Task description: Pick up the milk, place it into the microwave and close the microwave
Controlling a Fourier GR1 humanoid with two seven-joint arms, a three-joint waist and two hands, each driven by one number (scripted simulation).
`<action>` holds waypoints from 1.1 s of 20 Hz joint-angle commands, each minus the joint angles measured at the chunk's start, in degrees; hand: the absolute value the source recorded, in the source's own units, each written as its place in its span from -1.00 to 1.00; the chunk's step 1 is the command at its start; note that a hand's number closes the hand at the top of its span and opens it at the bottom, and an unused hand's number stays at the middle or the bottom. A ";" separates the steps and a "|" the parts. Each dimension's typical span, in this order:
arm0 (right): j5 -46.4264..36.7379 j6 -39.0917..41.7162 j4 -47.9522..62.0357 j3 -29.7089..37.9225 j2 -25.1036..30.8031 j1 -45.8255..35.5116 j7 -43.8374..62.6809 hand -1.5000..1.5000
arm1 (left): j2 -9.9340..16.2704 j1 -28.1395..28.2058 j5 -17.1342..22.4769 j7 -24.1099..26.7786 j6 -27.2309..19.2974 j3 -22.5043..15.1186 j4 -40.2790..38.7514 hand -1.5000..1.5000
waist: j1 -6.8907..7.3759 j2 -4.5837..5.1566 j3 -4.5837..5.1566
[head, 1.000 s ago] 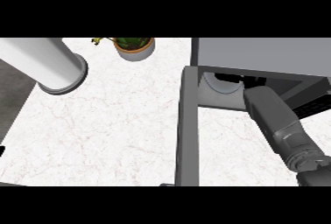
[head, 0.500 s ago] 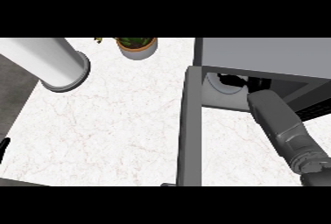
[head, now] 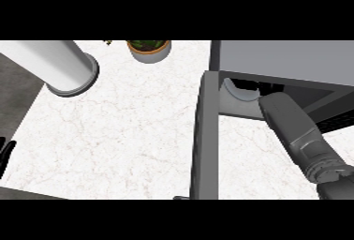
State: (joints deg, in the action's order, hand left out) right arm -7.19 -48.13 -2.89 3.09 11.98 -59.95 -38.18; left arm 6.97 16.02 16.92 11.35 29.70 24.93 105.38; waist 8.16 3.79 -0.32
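Note:
The grey microwave [head: 290,61] stands at the back right, its door [head: 206,140] swung open toward me as a long grey bar. My right forearm [head: 294,126] reaches into the opening, and only a black bit of my right hand [head: 249,86] shows under the microwave's top. A pale rounded shape [head: 233,92] sits just inside the opening beside that hand; I cannot tell whether it is the milk. My left hand [head: 5,152] shows as thin straight black fingers at the view's left edge, holding nothing.
A white cylinder [head: 62,65] stands at the back left on the marble counter [head: 117,136]. A potted plant [head: 149,49] sits at the back middle. The counter's dark edge runs down the left side.
My right forearm has stayed in about the same place in the microwave. My left hand has come into sight at the left edge.

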 commanded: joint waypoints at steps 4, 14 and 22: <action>-1.50 -1.81 0.56 -1.21 -1.90 -1.92 1.08 -1.00 | 0.72 -2.00 -0.85 0.00 -0.49 0.13 -1.96 -1.00 | -0.44 -0.47 0.08; -1.25 -0.95 -0.47 -0.69 -3.83 -0.82 0.28 -1.00 | 0.14 -1.62 -1.20 0.93 0.40 -0.60 -2.47 -1.00 | -0.62 -0.47 0.01; -0.48 2.18 -1.81 0.36 -3.20 0.86 -1.81 -1.00 | -0.54 0.25 -1.82 1.37 0.48 -0.62 -0.53 -1.00 | -2.13 -1.31 0.03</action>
State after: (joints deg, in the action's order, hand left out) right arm -8.30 -46.77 -3.66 2.71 8.85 -59.92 -38.23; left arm 6.55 16.05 15.28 13.42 30.25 24.80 103.51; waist 6.72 2.73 -0.26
